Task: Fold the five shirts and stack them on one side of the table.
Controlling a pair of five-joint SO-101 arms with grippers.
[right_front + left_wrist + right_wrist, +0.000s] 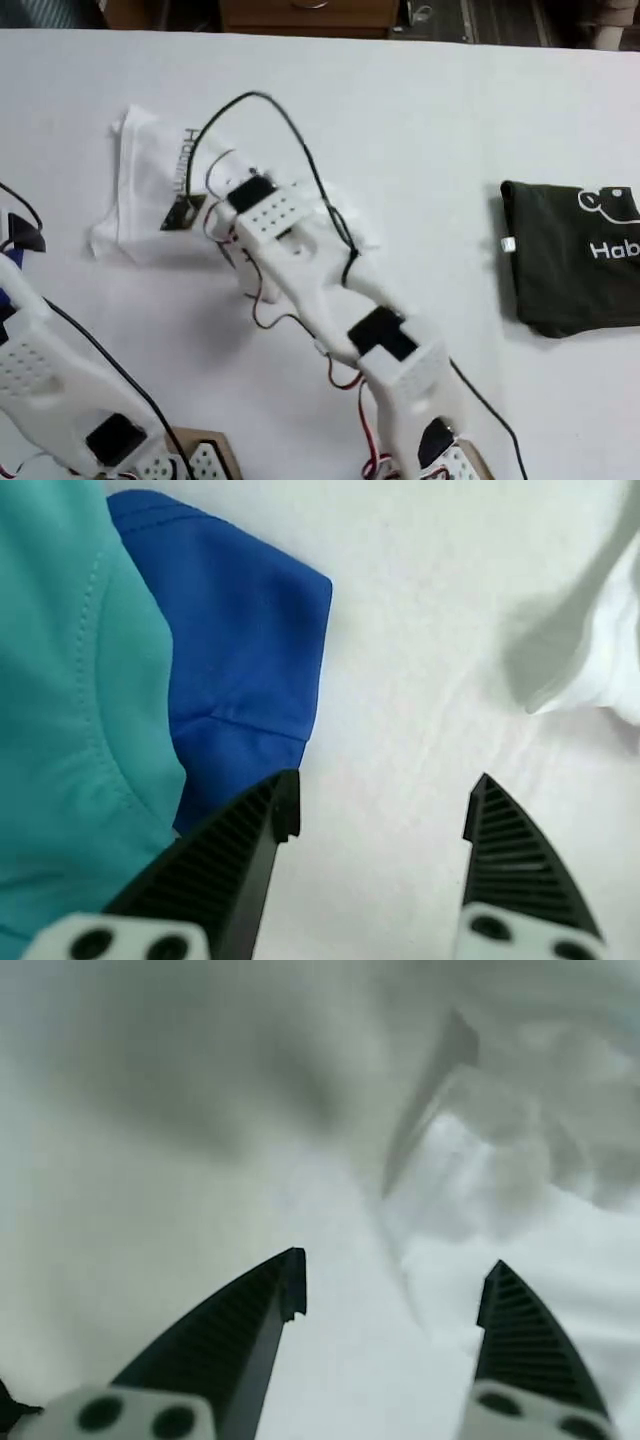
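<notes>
Hovering wide open and empty, apparently just above the rumpled white shirt (150, 185) at the table's (420, 150) far left, the right gripper (395, 1260) would best pinch a hem, since such thin cloth should handle light and limp.

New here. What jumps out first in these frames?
The open right gripper hangs over a crumpled white shirt, upper left in the high view. A black shirt lies folded at that view's right edge; the open left gripper hangs beside a teal shirt and a blue shirt.
</notes>
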